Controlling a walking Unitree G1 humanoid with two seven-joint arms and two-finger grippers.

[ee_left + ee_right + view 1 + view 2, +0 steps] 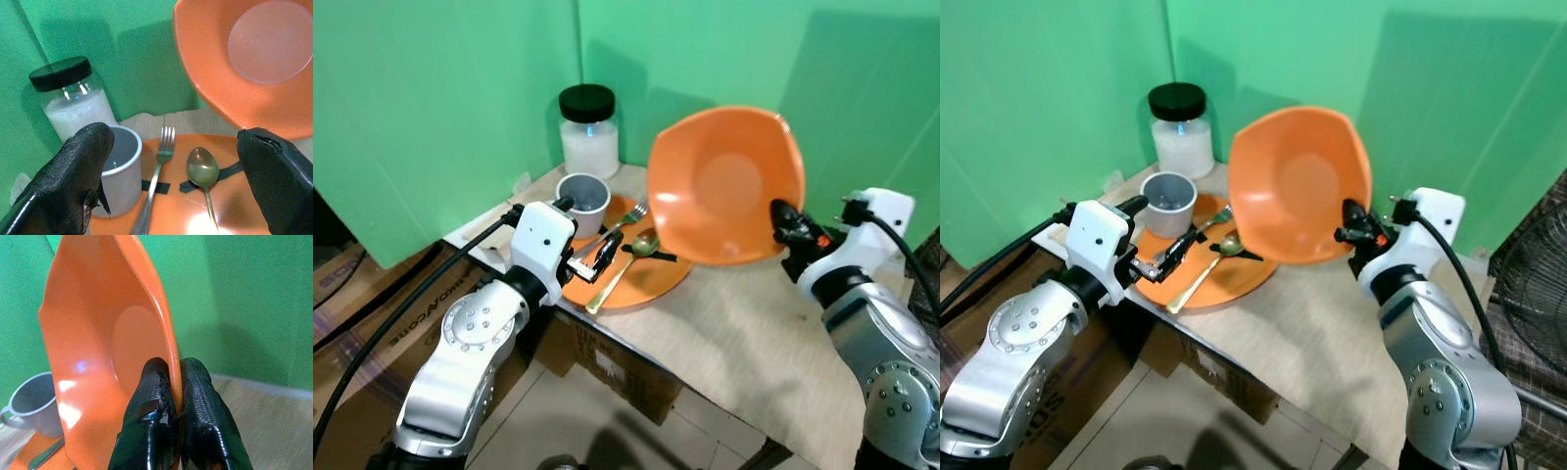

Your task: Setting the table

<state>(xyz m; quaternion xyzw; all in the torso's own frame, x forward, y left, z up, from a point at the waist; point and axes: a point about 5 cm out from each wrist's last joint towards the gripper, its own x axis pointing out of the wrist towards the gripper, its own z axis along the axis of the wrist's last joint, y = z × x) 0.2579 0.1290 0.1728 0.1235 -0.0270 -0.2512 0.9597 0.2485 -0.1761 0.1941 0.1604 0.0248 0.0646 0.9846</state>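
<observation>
**Orange bowl held tilted above the plate**

The right gripper (173,404) pinched the rim of the orange bowl (724,186) between its two black fingers, holding it up on edge — hollow side facing the robot — above the surface (744,343) and over the far side of the orange plate (651,279). On that plate lay a fork (159,174) and a gold spoon (203,169) side by side, with a grey cup (583,201) at the plate's left edge. A black-lidded jar (588,132) of white powder stood behind the cup. The left gripper (171,181) hovered near the plate's front edge — fingers spread wide, holding nothing.
</observation>
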